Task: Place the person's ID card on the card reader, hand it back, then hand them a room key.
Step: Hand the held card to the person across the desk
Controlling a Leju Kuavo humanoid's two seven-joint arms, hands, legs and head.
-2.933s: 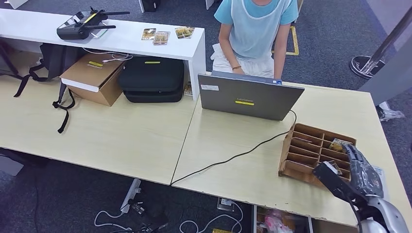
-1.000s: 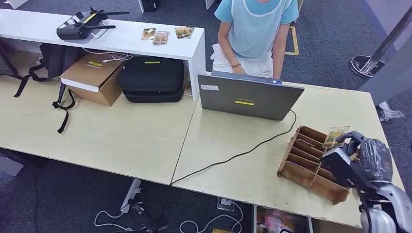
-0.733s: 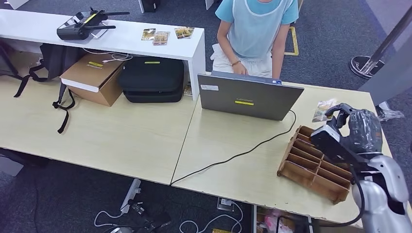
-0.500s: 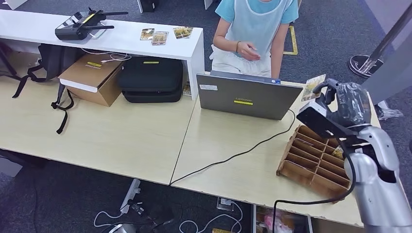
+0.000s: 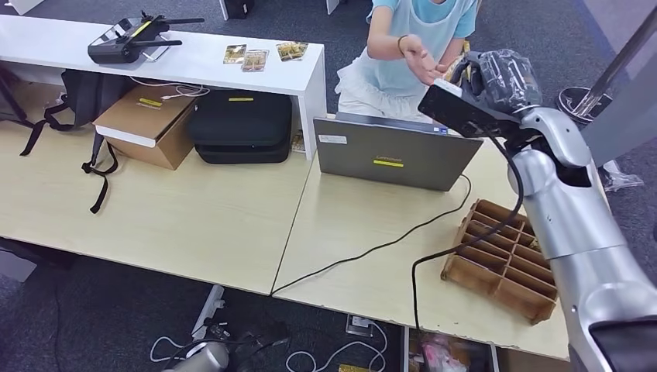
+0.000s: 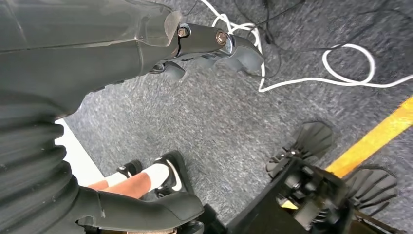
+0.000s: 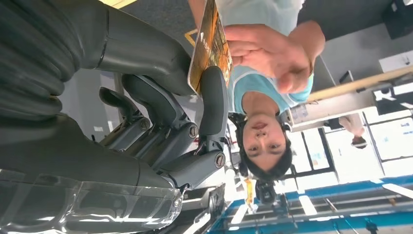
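Since the earlier frames, my right hand point(image 5: 496, 77) has risen from the wooden compartment tray point(image 5: 503, 260) and now extends past the laptop point(image 5: 395, 155) toward the person point(image 5: 411, 39). I hold the room key point(image 7: 209, 44), a card with an orange-brown printed face, pinched between the thumb and one finger; the other fingers curl beneath it in the right wrist view.

Nearest to me, the tray rests on the light wooden desk point(image 5: 194, 217) at its right side, with the silver forearm crossing above it. A black cable point(image 5: 372, 252) runs over the desk from the near edge to the laptop. The laptop stands open, its lid back facing me.

My left hand point(image 6: 146, 97) hangs low over grey carpet and holds nothing; its fingers are lightly curled and apart.

Beyond the laptop, the person's hand point(image 5: 422, 62) is raised with palm open, just beside the card, and I cannot tell whether it touches it. Farther left, a white counter point(image 5: 194, 58) carries a black controller point(image 5: 128, 39) and several small cards point(image 5: 263, 54).
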